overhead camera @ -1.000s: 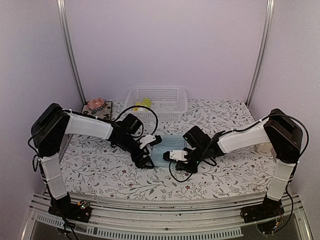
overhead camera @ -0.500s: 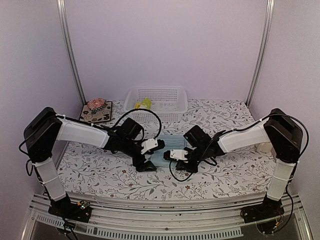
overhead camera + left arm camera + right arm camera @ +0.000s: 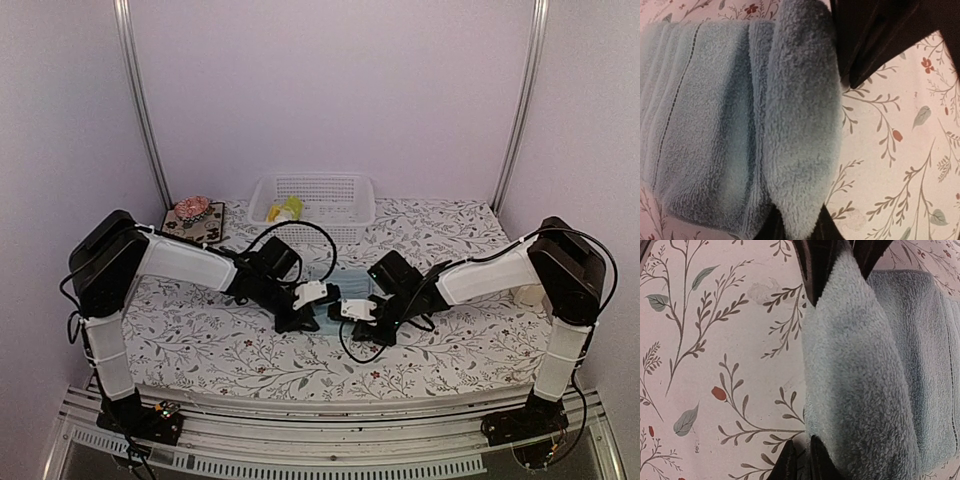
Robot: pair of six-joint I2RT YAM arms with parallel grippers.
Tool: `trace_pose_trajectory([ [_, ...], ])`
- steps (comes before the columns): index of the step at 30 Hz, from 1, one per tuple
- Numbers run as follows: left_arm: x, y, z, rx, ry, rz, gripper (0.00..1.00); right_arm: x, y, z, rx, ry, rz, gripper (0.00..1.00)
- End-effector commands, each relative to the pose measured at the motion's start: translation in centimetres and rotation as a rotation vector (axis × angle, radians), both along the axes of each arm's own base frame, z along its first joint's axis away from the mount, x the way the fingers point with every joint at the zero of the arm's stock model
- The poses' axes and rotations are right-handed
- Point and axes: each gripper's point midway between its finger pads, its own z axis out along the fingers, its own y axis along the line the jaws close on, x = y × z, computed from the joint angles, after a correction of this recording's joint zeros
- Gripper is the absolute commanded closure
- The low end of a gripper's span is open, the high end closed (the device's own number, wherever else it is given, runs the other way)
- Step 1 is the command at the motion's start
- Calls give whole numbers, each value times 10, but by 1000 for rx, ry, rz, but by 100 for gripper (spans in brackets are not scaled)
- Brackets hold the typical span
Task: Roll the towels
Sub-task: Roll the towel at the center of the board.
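At centre, blue towel (image 3: 355,282) lengthwise left-right.

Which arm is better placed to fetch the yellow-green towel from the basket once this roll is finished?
Left, probably. The yellow-green towel lies at the left end of the basket, nearer the left pincer than the right pincer. For now only the left is shut on the blue towel.

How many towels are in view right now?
2. A pale blue terry towel lies mid-table, pinched by the left tool, with the right tool at its edge. A yellow-green cloth towel sits in the white plastic basket at the back; more may be hidden there.
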Motion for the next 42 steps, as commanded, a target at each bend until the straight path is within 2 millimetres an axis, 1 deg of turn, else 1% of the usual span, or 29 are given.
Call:
trace_pose_trajectory([
  [1,-9,-2,4,-28,127,-35,92,-4,-7,7,17,-12,15,87],
  [2,-11,0,-5,-26,187,-31,96,-4,-7,13,31,-31,24,86],
  [3,-10,1,-4,-39,231,-31,98,-5,-7,19,51,-55,38,84],
  [4,-11,2,-5,-44,276,-28,100,-6,-7,25,68,-78,48,80],
  [8,-13,8,-8,-47,432,-17,100,-12,-9,50,130,-217,112,59],
  [9,-13,9,-10,-47,468,-10,100,-16,-10,55,140,-257,131,56],
  [11,-10,12,-15,-45,523,20,100,-24,-10,62,153,-338,182,52],
  [13,-10,13,-16,-51,587,27,100,-26,-10,64,148,-408,205,50],
  [19,-11,8,-25,-47,763,44,100,-12,-4,61,93,-577,161,45],
  [23,-12,9,-32,-31,816,52,100,3,-1,59,66,-659,106,44],
  [24,-11,8,-34,-24,826,56,100,5,-1,57,59,-675,99,42],
  [27,-14,9,-36,-26,857,56,100,14,-5,41,-3,-702,87,41],
  [29,-14,9,-37,-26,862,55,100,19,-7,34,-32,-709,67,41],
  [32,-14,9,-39,-21,871,58,100,16,-4,29,-22,-692,82,40],
  [36,-14,8,-39,-22,879,55,100,27,-2,18,-58,-689,44,40],
  [39,-14,9,-40,-20,882,57,100,31,-1,12,-70,-691,33,40],
  [42,-13,11,-41,-20,886,62,100,35,-3,5,-100,-693,17,42],
])
